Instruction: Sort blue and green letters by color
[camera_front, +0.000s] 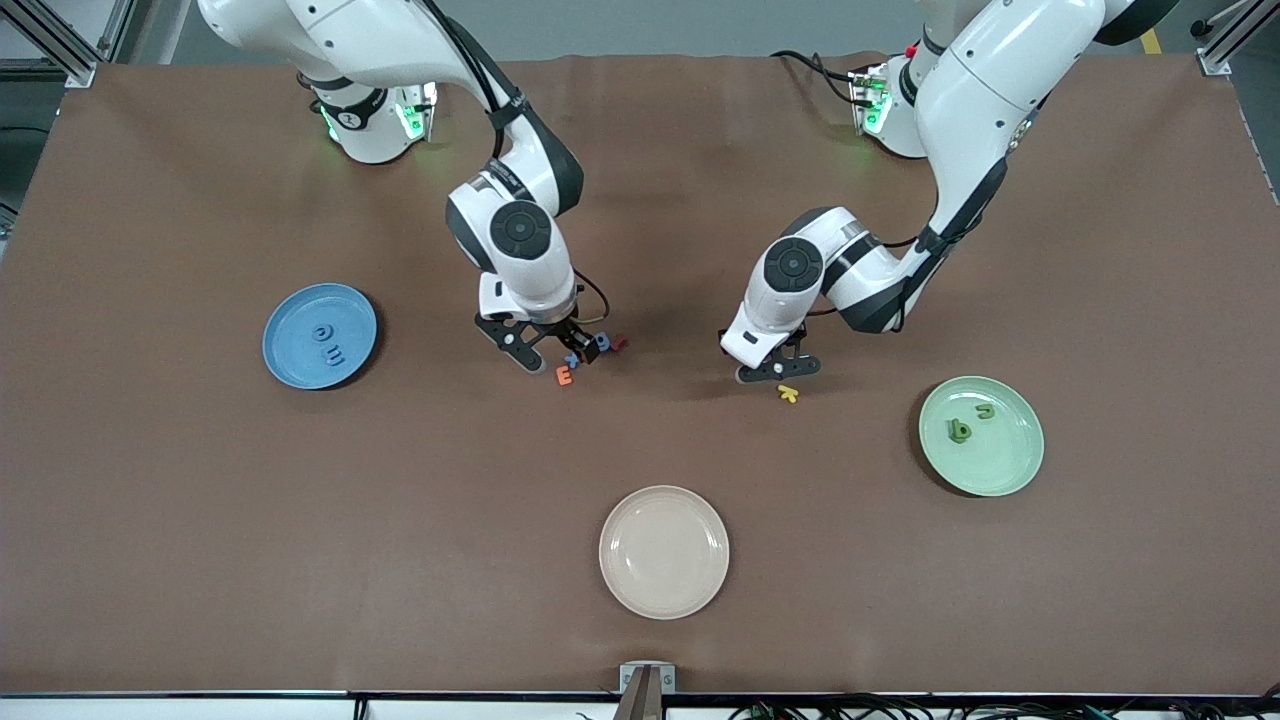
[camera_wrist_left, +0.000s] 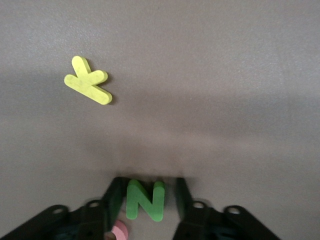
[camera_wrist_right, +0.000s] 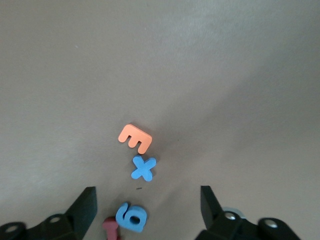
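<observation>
A green N (camera_wrist_left: 144, 202) lies on the table between the fingers of my left gripper (camera_wrist_left: 148, 196); one finger touches it and a small gap shows at the other. My right gripper (camera_wrist_right: 150, 210) hangs open low over a blue g (camera_wrist_right: 131, 216), with a blue x (camera_wrist_right: 144, 168) just past its fingertips. In the front view the left gripper (camera_front: 779, 370) and the right gripper (camera_front: 550, 352) are both down at mid-table. Two blue letters (camera_front: 327, 343) lie on the blue plate (camera_front: 285, 340). A green b (camera_front: 959, 431) and u (camera_front: 986, 411) lie on the green plate (camera_front: 1010, 465).
An orange E (camera_wrist_right: 135, 138) and a dark red letter (camera_wrist_right: 111, 227) lie beside the blue ones. A yellow k (camera_wrist_left: 87, 81) and a pink piece (camera_wrist_left: 120, 232) lie near the N. A beige plate (camera_front: 664, 551) sits nearest the front camera.
</observation>
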